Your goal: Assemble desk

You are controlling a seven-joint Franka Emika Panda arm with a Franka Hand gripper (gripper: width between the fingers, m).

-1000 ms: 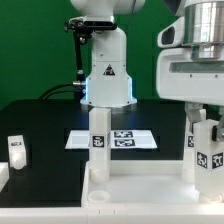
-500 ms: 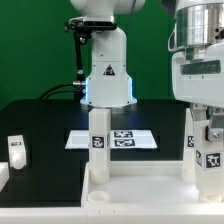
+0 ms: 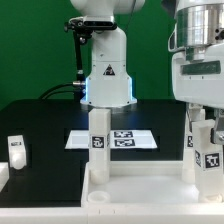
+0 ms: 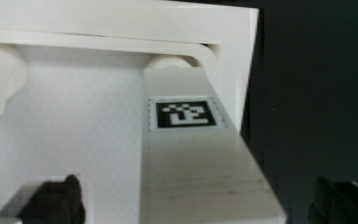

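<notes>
Wrist view, nearest first: I see the fingers (image 4: 51, 200) spread wide, one on either side of the gripped-for leg (image 4: 194, 150), holding nothing. That leg stands upright with its square tag facing the camera, and its far end meets the white panel (image 4: 87, 30) of the desk.

From the exterior view, the panel lies flat closest to the camera on the black tabletop (image 3: 45, 120). The same leg rises from the panel at the exterior view's right, under the arm. A second leg (image 3: 98, 140) stands upright at the panel's left end. A loose leg (image 3: 16, 150) lies apart on the tabletop at the exterior view's far left. Behind the panel lies the marker board (image 3: 135, 139), and beyond it the robot base (image 3: 105, 75).
</notes>
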